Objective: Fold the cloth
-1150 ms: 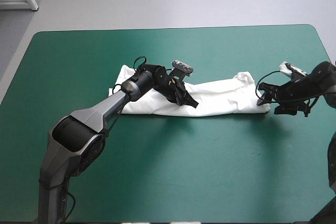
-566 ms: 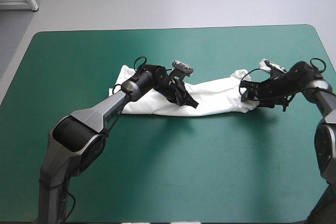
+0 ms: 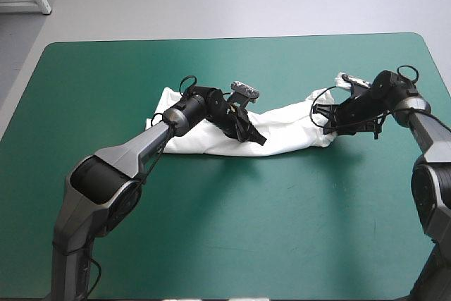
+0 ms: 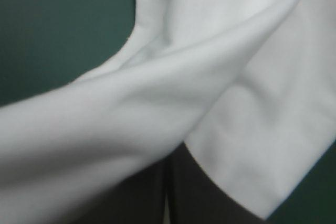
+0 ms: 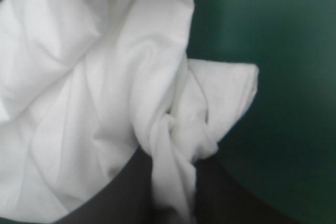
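Note:
The white T-shirt lies as a long, narrow, creased strip across the middle of the teal-green table. My left gripper rests on the strip's middle, near its front edge. In the left wrist view its black fingers meet under a fold of the T-shirt, shut with no cloth between them. My right gripper sits at the strip's right end, which is bunched up. In the right wrist view a twisted wad of the T-shirt runs down between the black fingers, pinched there.
Bare teal-green cover spreads wide in front of the shirt and behind it, up to the far edge. To the right of the right gripper my right arm stretches over the cover out to the rounded right edge.
My right gripper has moved left and slightly toward the far edge, taking the shirt's right end with it, so the strip is shorter and bunched. The left arm has stayed put.

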`<state>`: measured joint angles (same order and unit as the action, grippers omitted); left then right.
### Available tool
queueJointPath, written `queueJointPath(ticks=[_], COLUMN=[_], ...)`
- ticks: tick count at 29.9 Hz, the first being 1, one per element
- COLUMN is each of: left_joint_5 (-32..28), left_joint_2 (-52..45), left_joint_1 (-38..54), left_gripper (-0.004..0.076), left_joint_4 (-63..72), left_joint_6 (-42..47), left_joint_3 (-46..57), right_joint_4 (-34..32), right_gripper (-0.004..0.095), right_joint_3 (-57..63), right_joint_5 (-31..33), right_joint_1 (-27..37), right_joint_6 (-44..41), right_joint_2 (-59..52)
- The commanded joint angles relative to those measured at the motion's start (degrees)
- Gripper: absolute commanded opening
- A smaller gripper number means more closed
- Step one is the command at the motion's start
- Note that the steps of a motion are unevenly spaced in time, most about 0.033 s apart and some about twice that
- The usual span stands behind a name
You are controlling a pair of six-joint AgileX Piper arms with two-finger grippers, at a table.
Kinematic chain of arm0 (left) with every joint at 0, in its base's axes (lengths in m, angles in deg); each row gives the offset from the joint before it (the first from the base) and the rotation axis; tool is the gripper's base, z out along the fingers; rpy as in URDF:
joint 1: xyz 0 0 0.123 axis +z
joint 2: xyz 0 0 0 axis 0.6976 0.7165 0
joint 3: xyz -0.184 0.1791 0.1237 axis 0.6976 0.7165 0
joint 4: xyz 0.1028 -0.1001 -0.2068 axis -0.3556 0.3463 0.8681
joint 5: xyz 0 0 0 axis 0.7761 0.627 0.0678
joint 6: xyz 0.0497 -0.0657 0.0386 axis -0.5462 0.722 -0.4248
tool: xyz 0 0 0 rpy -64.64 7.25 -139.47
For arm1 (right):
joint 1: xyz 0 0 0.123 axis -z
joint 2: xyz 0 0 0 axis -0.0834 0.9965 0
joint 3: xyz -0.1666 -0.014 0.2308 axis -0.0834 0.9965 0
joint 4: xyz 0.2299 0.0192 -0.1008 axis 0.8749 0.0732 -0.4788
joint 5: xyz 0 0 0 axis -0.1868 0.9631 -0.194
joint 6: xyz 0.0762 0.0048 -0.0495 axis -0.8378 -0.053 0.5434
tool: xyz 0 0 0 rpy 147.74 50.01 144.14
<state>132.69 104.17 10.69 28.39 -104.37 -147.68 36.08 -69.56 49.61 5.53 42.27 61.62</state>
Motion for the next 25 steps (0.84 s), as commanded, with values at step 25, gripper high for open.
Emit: queueJointPath(ticks=[25], left_joint_5=[1.1], left_joint_2=[-2.5], left_joint_1=[-0.3], left_gripper=[-0.0009], left_joint_4=[1.1], left_joint_6=[0.5], left_joint_3=[-1.0], right_joint_4=[14.1], right_gripper=[-0.0005], right_joint_3=[-18.4], right_joint_5=[6.2], right_joint_1=[-9.8], right_joint_6=[6.8], right_joint_2=[-12.7])
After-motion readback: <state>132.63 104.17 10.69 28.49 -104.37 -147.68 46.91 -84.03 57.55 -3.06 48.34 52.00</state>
